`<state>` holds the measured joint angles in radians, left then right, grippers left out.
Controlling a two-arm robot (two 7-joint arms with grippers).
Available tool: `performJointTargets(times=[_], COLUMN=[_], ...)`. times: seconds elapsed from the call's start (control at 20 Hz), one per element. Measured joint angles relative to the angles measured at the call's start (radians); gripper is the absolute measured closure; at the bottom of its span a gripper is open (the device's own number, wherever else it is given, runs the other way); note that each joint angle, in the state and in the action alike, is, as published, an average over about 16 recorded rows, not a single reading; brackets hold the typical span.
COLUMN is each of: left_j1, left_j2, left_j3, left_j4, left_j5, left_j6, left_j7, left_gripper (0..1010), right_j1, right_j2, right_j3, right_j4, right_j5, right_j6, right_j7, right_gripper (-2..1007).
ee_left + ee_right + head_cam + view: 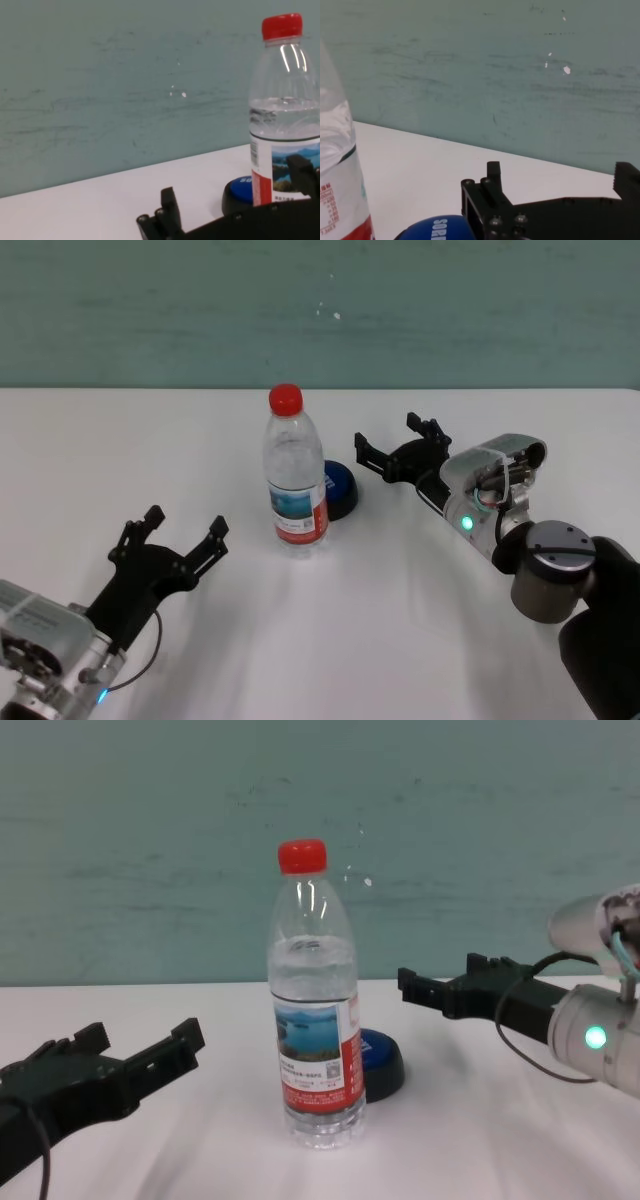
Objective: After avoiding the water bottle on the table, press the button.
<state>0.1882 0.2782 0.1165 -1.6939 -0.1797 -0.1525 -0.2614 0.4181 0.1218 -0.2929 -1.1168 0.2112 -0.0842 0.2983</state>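
A tall clear plastic water bottle [293, 478] with a red cap and a red-and-white label showing a blue landscape stands upright on the plain white table [330, 630], its small print unreadable. Just behind it to the right sits the blue-topped black button [341, 489], bearing partly hidden white letters. The right gripper [399, 447] hovers spread just right of the button; the left gripper [183, 531], also spread, hovers left of the bottle.

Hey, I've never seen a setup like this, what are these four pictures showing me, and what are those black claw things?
It is a robot with two arms, photographed at once by four cameras: on its head, on its chest and on each wrist. The black claws are its grippers. The left gripper hovers low at the near left, jaws open, holding nothing. The right gripper reaches in from the right, jaws open and empty, just beside the button. On the white table a water bottle stands upright, part full, red cap on. The blue button sits right behind it, partly hidden in the head and chest views.
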Motion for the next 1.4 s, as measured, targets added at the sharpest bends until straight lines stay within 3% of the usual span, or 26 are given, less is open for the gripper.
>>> performJointTargets(times=[1.4], left_j1=[0.0], left_j2=[0.0], left_j3=[0.0], left_j4=[0.0], left_j5=[0.0], left_j6=[0.0], left_j7=[0.0], left_gripper=[0], right_j1=[-0.173], right_j2=[0.031], right_j3=[0.048], right_j4=[-0.219], right_j5=[-0.025], right_j6=[0.022], right_j7=[-0.067], right_gripper=[1])
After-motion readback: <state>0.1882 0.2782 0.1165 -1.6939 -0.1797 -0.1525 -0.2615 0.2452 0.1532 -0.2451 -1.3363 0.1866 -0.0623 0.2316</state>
